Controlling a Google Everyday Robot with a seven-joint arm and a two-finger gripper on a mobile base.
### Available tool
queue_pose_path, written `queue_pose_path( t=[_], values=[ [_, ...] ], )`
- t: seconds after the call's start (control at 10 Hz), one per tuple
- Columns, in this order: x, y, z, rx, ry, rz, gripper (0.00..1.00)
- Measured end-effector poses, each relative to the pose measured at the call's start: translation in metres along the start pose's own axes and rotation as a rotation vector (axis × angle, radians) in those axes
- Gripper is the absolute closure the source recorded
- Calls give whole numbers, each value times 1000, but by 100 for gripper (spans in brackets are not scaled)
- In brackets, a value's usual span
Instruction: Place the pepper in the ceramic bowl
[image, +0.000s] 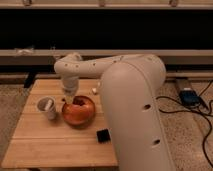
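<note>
The round orange ceramic bowl (79, 112) sits on the wooden table (45, 145), left of centre. My gripper (69, 98) hangs from the white arm (125, 85) and points down over the bowl's back left rim. A small dark shape (79, 102), which looks like part of the gripper, shows just beside the gripper tip inside the bowl's back edge. My gripper is open, and I cannot tell whether the pepper lies in the bowl.
A white cup (47, 108) with something in it stands left of the bowl. A small white object (93, 90) lies behind the bowl. A black flat object (103, 135) lies in front of it. Cables and a blue box (189, 96) lie on the floor to the right.
</note>
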Motion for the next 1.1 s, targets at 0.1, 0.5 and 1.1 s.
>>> queue_pose_path(
  t=[0.1, 0.5, 1.1],
  values=[
    [3, 3, 3, -8, -6, 19, 37],
    [18, 8, 9, -19, -17, 85, 20],
    [22, 3, 6, -5, -22, 114, 20]
  ],
)
